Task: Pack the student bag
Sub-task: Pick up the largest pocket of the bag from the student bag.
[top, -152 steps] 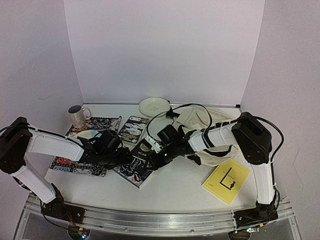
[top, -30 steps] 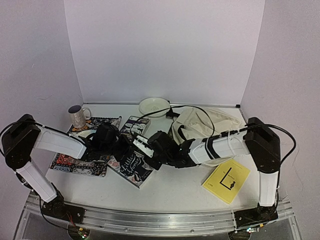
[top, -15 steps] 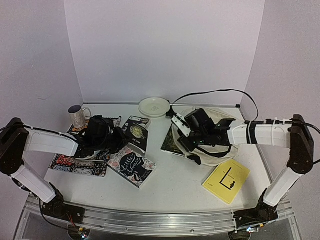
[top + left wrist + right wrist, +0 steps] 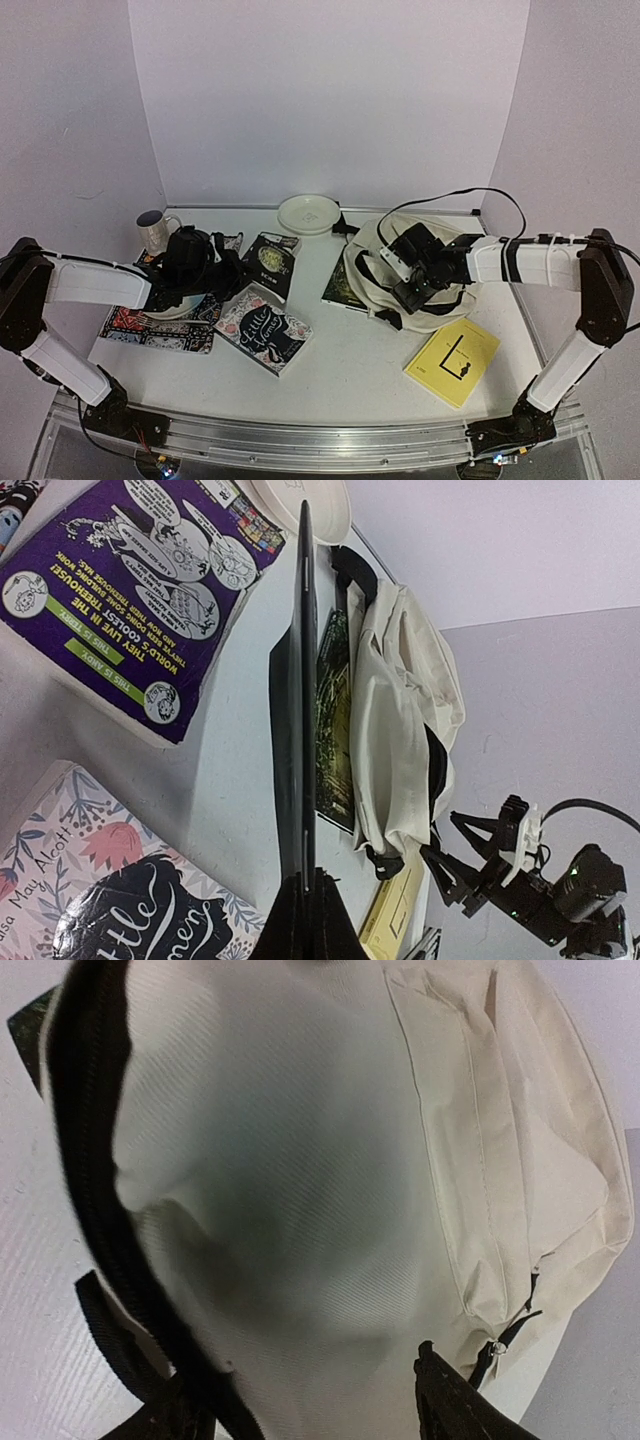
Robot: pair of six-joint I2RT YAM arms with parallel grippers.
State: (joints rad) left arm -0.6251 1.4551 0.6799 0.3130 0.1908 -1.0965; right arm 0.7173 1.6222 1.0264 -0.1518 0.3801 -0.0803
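Since the frame half a second back, the right gripper [image 4: 412, 282] has shifted from the left rim of the student bag [image 4: 378, 243], by the dark green book [image 4: 343, 287], to hover over the bag's middle. A second ago that arm was stretched far across towards the floral book [image 4: 262, 331]. The bag itself lies slumped on the right half of the surface [image 4: 340, 385], cream cloth with black straps trailing at its near side. In the right wrist view its fabric [image 4: 300, 1160] fills the frame, a dark zipper line curving down the left. The right gripper [image 4: 300, 1412] has its fingers spread wide with nothing between them. The dark green book lies flat, touching the bag's left edge; whether it is tucked under the cloth cannot be told. Further left, the left gripper [image 4: 228, 272] sits over the gap between the purple comic-style book [image 4: 272, 258] and the floral book, having edged only slightly. In its wrist view the left gripper [image 4: 304, 560] is closed on a black book, seen edge-on. A yellow book [image 4: 452, 362] lies near the bag's near-right side, apart from it. A white plate [image 4: 308, 213] sits at the back, and a mug [image 4: 155, 232] and patterned placemat [image 4: 140, 328] at far left.
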